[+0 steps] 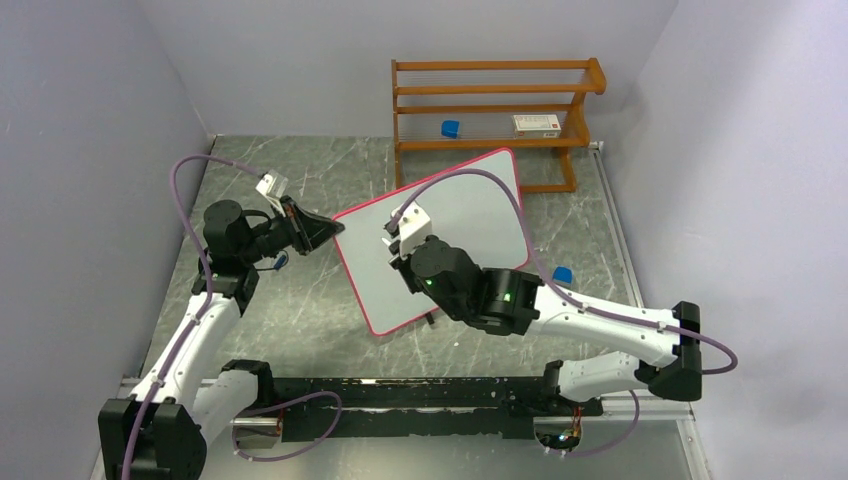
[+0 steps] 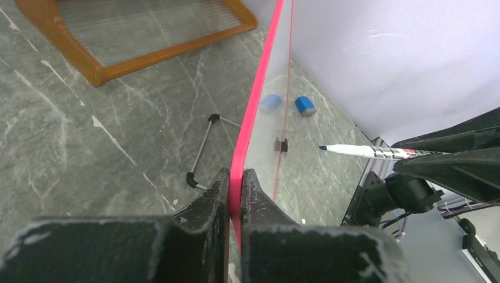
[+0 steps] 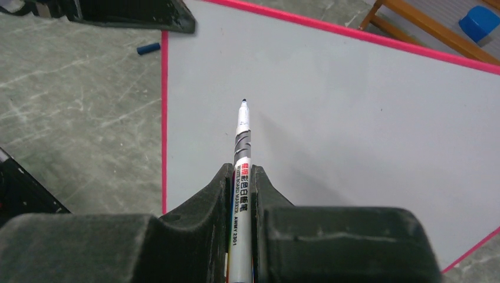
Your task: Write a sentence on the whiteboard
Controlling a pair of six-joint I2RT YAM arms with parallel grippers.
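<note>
Left gripper (image 2: 237,178) pinches the whiteboard (image 3: 354,118) by its pink rim, steadying it. Right gripper (image 3: 242,172) is clamped on an uncapped whiteboard marker (image 3: 242,127), its tip just ahead over the blank face. Writing looks about to begin; next, the tip must touch down.

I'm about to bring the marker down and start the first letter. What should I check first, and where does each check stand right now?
1. Left pincer shut on the whiteboard rim: ok.
2. Right pincer shut on the marker: ok.
3. Cap off, tip bare: ok.
4. Tip aimed at the board face, inside the rim: ok.
5. Board face ahead of the tip free of writing: ok.
6. Tip touching the board: cannot tell, though the left wrist view suggests a gap.
</note>
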